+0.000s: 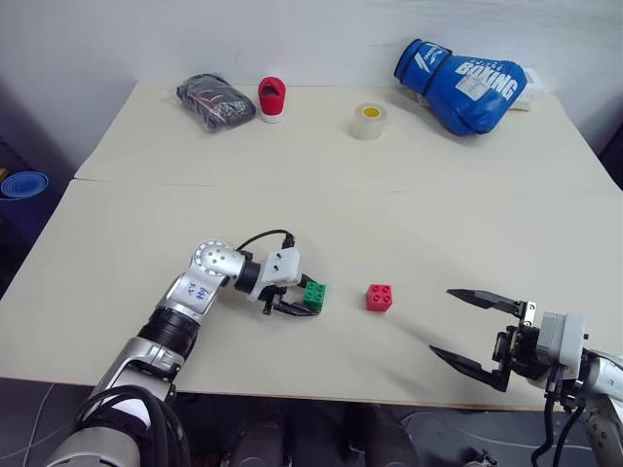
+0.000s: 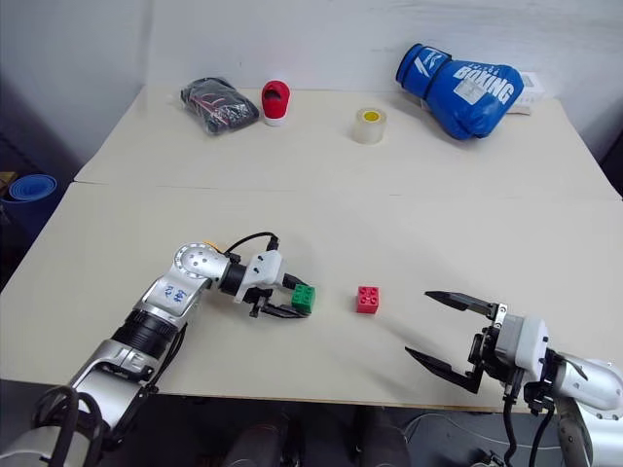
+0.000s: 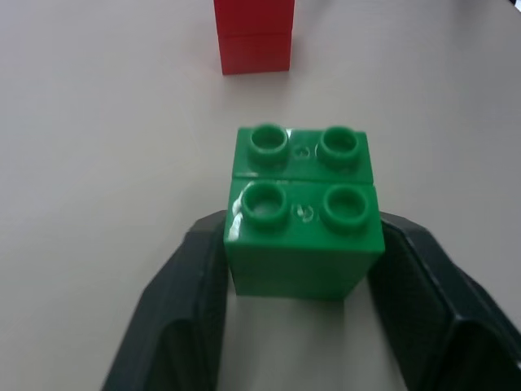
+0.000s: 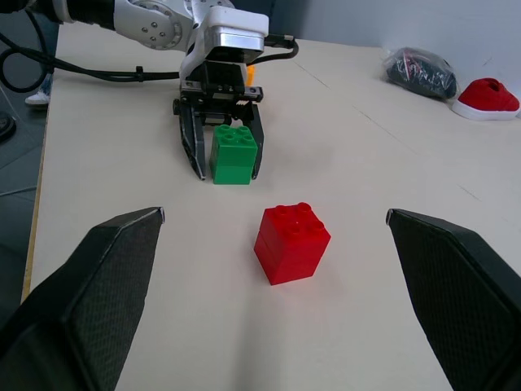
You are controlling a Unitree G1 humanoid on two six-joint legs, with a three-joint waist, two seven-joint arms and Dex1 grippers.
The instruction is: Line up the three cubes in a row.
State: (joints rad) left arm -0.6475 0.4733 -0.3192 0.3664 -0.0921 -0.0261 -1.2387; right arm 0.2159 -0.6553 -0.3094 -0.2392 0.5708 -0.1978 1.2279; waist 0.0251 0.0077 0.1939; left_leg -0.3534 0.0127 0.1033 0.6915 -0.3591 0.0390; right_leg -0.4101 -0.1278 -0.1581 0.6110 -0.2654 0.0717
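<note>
Your left gripper (image 1: 300, 300) sits around the green cube (image 1: 314, 295) on the table (image 1: 438, 214), fingers parted with slight gaps each side. The red cube (image 1: 379, 297) stands just beside. A sliver of orange (image 4: 251, 75) peeks behind the gripper, mostly hidden. Your right gripper (image 1: 470, 329) hangs wide open, empty

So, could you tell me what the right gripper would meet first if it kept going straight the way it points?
Probably the red cube, centred ahead between the open right gripper jaws; the green cube lies further on.

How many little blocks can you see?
3: green cube at the left gripper, red cube beside it, and orange cube peeking from behind that gripper, mostly hidden.
</note>
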